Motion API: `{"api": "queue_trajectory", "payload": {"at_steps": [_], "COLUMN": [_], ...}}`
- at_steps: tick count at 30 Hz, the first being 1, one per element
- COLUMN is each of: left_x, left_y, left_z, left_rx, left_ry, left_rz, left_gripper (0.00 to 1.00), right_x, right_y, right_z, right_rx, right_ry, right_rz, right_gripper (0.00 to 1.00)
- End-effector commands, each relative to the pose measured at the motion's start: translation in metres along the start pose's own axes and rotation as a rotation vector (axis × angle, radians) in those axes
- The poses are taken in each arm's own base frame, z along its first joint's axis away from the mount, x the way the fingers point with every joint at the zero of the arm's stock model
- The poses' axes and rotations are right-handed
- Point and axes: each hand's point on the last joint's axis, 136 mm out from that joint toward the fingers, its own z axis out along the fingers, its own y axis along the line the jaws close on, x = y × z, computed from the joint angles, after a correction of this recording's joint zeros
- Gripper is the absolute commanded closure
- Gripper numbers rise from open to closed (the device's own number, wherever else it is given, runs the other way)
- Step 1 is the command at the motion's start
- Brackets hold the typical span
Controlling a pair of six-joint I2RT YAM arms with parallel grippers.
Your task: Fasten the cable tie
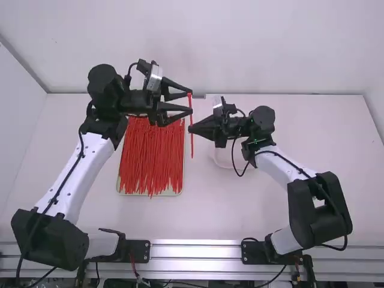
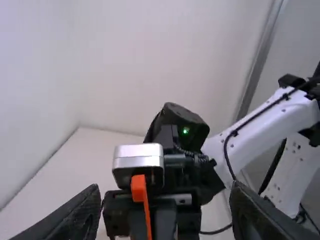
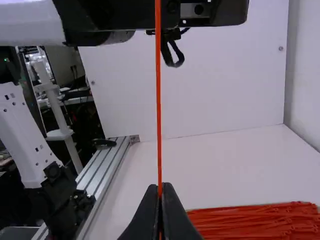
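Red cable tie (image 1: 191, 141) held upright in the air above the white table (image 1: 312, 138), just beside the pile of red ties (image 1: 151, 155). Right gripper (image 1: 192, 127) clamped on it at mid-length, fingers (image 3: 150, 210) pressed together around the strip. Left gripper (image 1: 188, 105) faces it from the opposite side, fingers (image 2: 75, 215) spread wide, gripping nothing; tie's upper end sits at one fingertip, contact unclear.
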Motion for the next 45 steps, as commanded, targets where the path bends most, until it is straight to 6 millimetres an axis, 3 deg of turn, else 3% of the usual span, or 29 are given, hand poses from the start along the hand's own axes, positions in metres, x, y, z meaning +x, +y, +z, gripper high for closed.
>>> {"api": "queue_trajectory", "payload": {"at_steps": [1,5,18,37,40,42,45], "left_x": [-0.005,-0.002,-0.002,0.001,0.001,0.001,0.001], "left_y": [-0.005,-0.005,0.000,0.009,0.010,0.009,0.008], "left_z": [0.000,0.000,0.000,0.000,-0.001,0.001,0.002], "left_rx": [0.026,0.025,-0.004,-0.053,-0.056,-0.051,-0.047], "left_ry": [0.004,0.007,0.007,0.010,0.010,0.010,0.010], "left_rz": [0.156,0.145,0.139,0.112,0.112,0.113,0.112], "left_gripper": [0.34,0.37,0.69,0.81,0.86,0.99,0.99], "right_x": [-0.007,-0.007,-0.007,-0.008,-0.008,-0.008,-0.008], "right_y": [-0.001,-0.001,-0.001,-0.002,-0.002,-0.003,-0.004], "right_z": [-0.001,-0.001,0.000,0.000,0.000,0.000,0.000], "right_rx": [-0.016,-0.016,-0.015,-0.008,-0.007,0.000,0.002], "right_ry": [0.005,0.005,0.003,-0.001,-0.001,-0.004,-0.005], "right_rz": [-0.024,-0.023,-0.025,-0.025,-0.025,-0.024,-0.024], "right_gripper": [1.00,1.00,1.00,1.00,1.00,1.00,1.00]}}
